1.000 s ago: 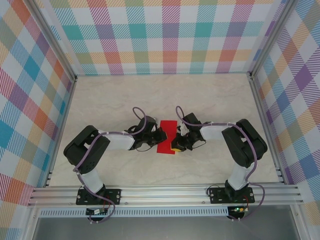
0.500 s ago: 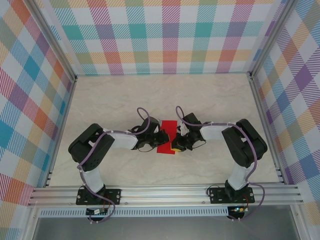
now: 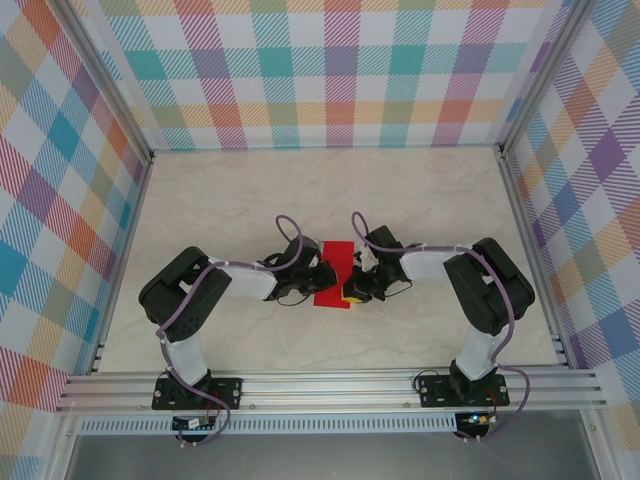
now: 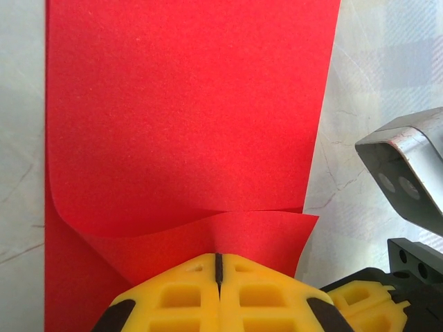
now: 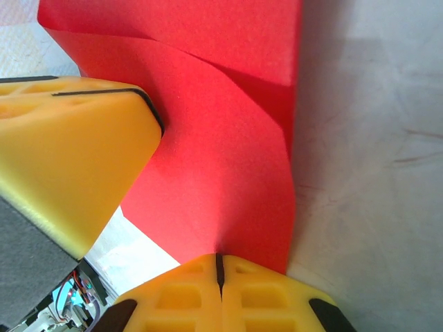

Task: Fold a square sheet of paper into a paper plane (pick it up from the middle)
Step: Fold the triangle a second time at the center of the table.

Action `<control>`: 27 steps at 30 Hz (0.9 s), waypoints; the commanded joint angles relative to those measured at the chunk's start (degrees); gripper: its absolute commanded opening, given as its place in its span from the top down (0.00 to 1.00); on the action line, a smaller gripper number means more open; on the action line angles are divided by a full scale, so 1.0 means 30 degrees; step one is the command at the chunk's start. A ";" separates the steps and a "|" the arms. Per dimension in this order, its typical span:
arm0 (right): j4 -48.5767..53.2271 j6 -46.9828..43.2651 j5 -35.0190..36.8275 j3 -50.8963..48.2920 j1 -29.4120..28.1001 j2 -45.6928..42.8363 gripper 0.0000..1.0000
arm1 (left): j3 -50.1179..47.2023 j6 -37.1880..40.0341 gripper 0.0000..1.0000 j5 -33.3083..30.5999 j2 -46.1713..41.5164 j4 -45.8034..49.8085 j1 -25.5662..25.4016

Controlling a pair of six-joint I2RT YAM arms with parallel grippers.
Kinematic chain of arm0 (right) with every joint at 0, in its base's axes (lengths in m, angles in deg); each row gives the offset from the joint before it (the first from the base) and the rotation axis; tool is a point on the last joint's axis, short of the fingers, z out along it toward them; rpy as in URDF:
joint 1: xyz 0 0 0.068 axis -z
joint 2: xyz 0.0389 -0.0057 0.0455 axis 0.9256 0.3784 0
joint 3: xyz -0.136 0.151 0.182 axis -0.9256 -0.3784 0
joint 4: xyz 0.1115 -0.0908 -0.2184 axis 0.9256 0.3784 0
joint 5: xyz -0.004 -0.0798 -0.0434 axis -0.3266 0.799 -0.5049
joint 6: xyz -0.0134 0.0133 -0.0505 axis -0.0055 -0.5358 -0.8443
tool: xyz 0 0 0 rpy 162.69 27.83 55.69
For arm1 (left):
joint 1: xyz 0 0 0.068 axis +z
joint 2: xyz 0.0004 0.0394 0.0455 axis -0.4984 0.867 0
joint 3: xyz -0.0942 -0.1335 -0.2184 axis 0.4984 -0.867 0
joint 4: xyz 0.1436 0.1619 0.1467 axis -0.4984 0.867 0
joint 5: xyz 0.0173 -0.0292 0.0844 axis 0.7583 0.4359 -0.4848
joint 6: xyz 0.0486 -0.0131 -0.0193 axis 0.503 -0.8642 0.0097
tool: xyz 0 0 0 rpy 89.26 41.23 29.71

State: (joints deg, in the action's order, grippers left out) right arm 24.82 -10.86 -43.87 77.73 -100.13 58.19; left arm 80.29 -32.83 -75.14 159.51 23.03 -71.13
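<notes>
One red sheet [image 3: 337,250], two grippers, two arms [image 3: 245,282].

- **Sheet:** it sits mid-table on the pale marbled table top [image 3: 430,200], directly between the two wrists. It is no longer flat. In the left wrist view one long flat panel [image 4: 187,104] runs away from the camera. One flap at its near end curls up off that panel.
- **Left gripper [image 4: 218,266]:** the two yellow fingertips are pressed together with only a thin dark seam between them. The curled flap lies under those tips, so this gripper is pressing down on the folded paper. From above it meets the sheet's left side.
- **Right gripper [image 5: 219,266]:** again two yellow fingertips are tight together with a hairline seam. The red paper [image 5: 221,173] narrows down into it, clamped. One bend in the sheet runs across the upper part of this view.
- **Spacing:** the grippers are very near each other. The left gripper's yellow finger block sits against the paper at the left of the right wrist view.
- **Surroundings:** three plaid walls [image 3: 340,70] stand at the back, left and right. Two purple cables [image 3: 290,228] are present, one looped over each forearm.
</notes>
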 commanded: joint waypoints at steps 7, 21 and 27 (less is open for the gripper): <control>0.1809 -0.0428 0.2218 -0.0960 -0.0231 0.1099 0.97 | -0.0823 0.1195 1.00 -0.1107 -0.0310 -0.0558 0.1037; 0.1728 -0.0422 0.2134 -0.1016 -0.0227 0.1254 0.98 | -0.1514 0.1624 1.00 -0.0257 -0.0070 -0.1694 0.2358; 0.1692 -0.0371 0.2133 -0.1075 -0.0229 0.1173 0.98 | -0.1157 0.1637 1.00 -0.0229 -0.0136 -0.1028 0.2749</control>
State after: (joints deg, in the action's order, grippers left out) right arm 24.62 -10.86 -43.81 77.69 -100.15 58.24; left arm 76.94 -29.85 -72.04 159.49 16.69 -65.14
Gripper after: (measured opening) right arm 0.046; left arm 0.046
